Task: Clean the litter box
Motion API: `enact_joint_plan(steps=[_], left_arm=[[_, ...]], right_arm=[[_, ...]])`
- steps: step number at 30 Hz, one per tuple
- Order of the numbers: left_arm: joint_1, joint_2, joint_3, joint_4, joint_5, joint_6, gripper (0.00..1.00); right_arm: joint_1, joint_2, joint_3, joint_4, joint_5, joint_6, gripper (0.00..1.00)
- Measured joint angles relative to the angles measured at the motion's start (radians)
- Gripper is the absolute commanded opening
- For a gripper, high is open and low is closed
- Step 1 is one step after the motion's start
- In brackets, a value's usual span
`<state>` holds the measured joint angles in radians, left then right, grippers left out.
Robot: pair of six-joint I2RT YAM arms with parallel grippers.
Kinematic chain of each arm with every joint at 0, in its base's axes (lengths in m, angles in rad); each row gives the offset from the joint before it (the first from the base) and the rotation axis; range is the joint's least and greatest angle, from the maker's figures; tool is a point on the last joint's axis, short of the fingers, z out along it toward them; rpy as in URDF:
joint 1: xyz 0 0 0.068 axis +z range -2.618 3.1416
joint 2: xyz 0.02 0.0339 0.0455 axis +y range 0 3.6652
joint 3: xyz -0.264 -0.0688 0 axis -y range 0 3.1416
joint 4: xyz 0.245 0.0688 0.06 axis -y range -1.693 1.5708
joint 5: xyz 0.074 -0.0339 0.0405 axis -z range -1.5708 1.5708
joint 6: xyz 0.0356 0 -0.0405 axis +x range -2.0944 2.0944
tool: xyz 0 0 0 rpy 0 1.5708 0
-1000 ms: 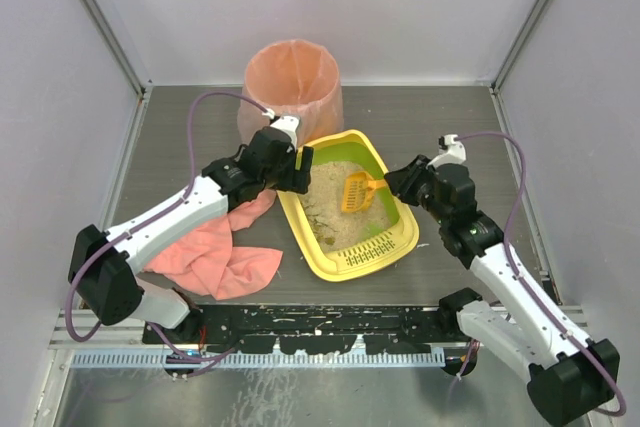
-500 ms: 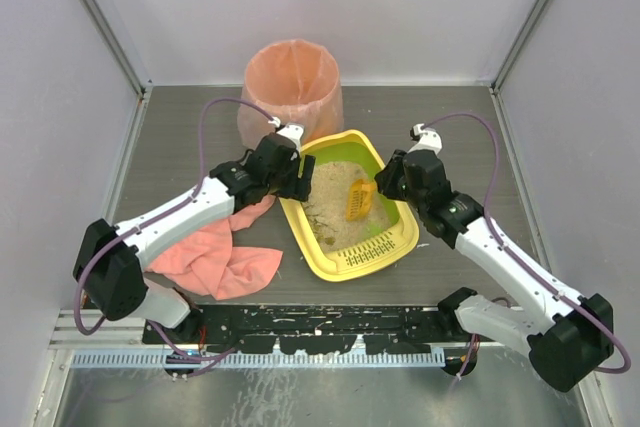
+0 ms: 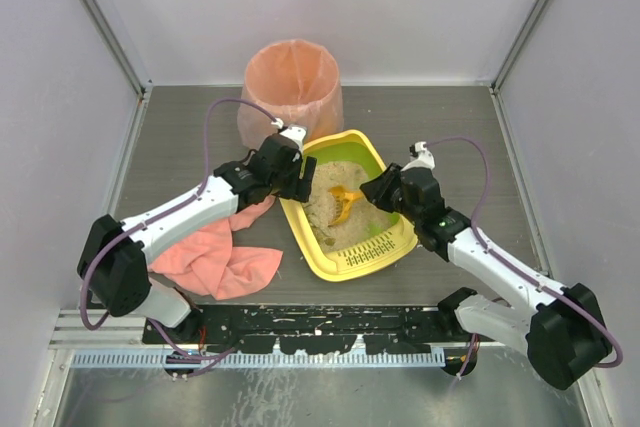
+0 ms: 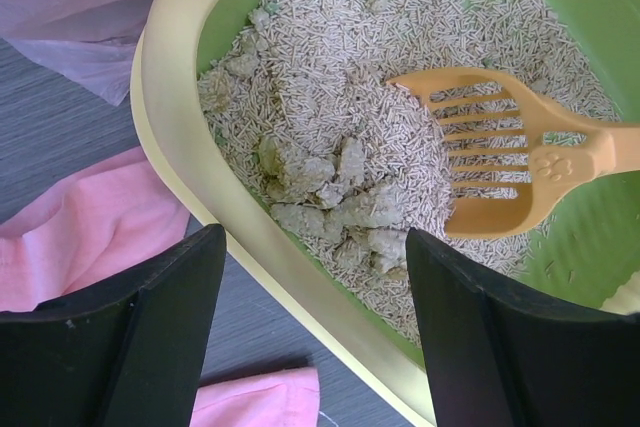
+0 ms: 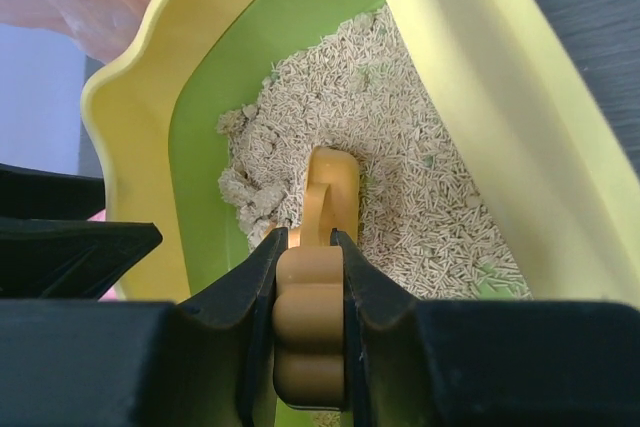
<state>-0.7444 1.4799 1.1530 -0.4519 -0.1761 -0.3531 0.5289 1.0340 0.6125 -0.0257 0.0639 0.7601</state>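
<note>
The litter box [image 3: 352,261] sits angled in the middle of the tabletop [image 3: 450,122], its far corner by the pink-lined bin [image 3: 292,77]. Greyish clumps [image 4: 335,197] lie near its left wall, with the orange scoop [image 4: 560,162] just beside them, its handle clamped in the right fingers [image 5: 255,287]. The left fingers [image 4: 150,337] hang wide and empty over that rim. I'd slide the scoop low under the clumps, then lift it level so loose litter sifts out

Your litter box [image 4: 165,117] was smooth yellow plastic with a faint sheen on the rim and green inside. The litter [image 4: 330,77] looked matt and rough: small pellets and lumpy grey clumps. Your scoop [image 4: 540,147] was smooth orange plastic. The rag [image 3: 215,262] was soft pink cloth, creased and matt. The bin [image 3: 292,87] liner looked like thin translucent film. The table [image 3: 180,147] was dark, matt and fine-grained.
</note>
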Motion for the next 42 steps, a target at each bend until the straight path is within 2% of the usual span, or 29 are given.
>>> enact_joint_plan(steps=[7, 19, 26, 34, 42], left_arm=[[0.000, 0.009, 0.000, 0.000, -0.003, 0.006, 0.72], [0.000, 0.010, 0.000, -0.001, -0.003, 0.010, 0.72], [0.000, 0.010, 0.001, -0.002, -0.008, 0.028, 0.75], [0.000, -0.014, 0.023, -0.013, -0.014, 0.029, 0.85], [0.001, -0.103, 0.054, -0.038, -0.041, 0.029, 0.87]], right_arm=[[0.010, -0.002, -0.162, 0.211, 0.024, 0.195, 0.01], [0.092, 0.090, -0.220, 0.417, 0.100, 0.317, 0.01], [0.106, -0.041, -0.315, 0.411, 0.172, 0.376, 0.01], [0.107, -0.165, -0.358, 0.389, 0.243, 0.400, 0.01], [0.102, -0.240, -0.377, 0.388, 0.255, 0.397, 0.00]])
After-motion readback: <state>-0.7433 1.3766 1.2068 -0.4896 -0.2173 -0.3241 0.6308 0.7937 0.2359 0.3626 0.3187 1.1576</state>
